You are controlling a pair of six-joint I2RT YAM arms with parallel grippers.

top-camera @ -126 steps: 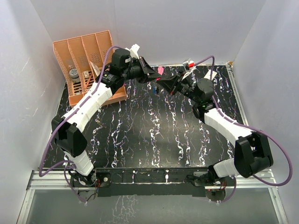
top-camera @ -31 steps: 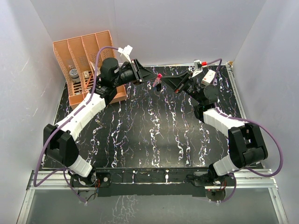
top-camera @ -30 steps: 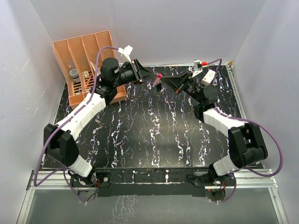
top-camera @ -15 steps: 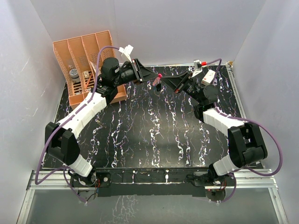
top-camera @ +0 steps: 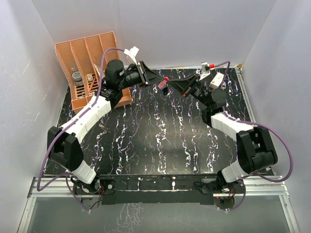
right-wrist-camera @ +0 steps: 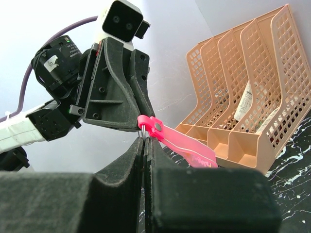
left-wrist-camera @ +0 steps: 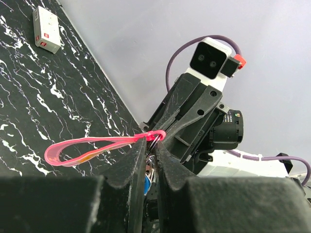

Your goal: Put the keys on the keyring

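Between the narrowly parted fingers of the left gripper (left-wrist-camera: 151, 145) sits the dark metal end of the thin red-pink strap keyring (right-wrist-camera: 180, 141), pinched there above the worktop. Its loop trails off to one side of the tips. Deeper in the same gap shows the bright blue head of a tiny key (left-wrist-camera: 146, 185). The second key I cannot make out. Directly opposite, tip to tip, the right gripper (right-wrist-camera: 144, 143) has its fingers pressed together against the strap's metal end. They hold that end too. Below both lies the black white-veined worktop (left-wrist-camera: 29, 97). Behind the left gripper stands an orange mesh file rack (right-wrist-camera: 252, 87).
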